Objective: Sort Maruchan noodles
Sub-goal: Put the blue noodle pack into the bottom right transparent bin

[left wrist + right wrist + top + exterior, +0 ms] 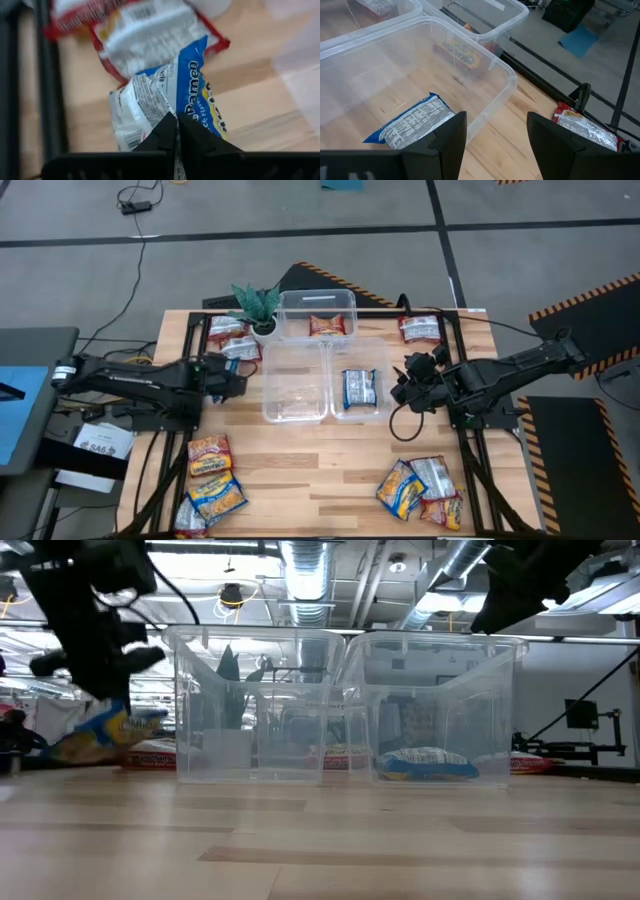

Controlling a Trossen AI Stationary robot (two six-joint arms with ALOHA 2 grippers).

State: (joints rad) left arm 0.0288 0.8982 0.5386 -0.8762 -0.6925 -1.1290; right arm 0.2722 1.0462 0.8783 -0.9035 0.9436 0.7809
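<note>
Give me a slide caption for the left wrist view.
Left gripper shut on a blue packet, red packets lying behind it on the table.

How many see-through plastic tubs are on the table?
3. One bin holds a red packet at the far edge; two sit side by side mid-table: the left bin looks empty, the right bin holds a blue packet.

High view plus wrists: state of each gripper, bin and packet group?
left gripper: shut on blue packet, left of the bins.
right gripper: open, empty, at the right bin's edge.
back bin: holds one red packet.
left bin: no packet visible.
right bin: holds one blue packet.
yellow packets: unsorted, front left and front right.
</note>
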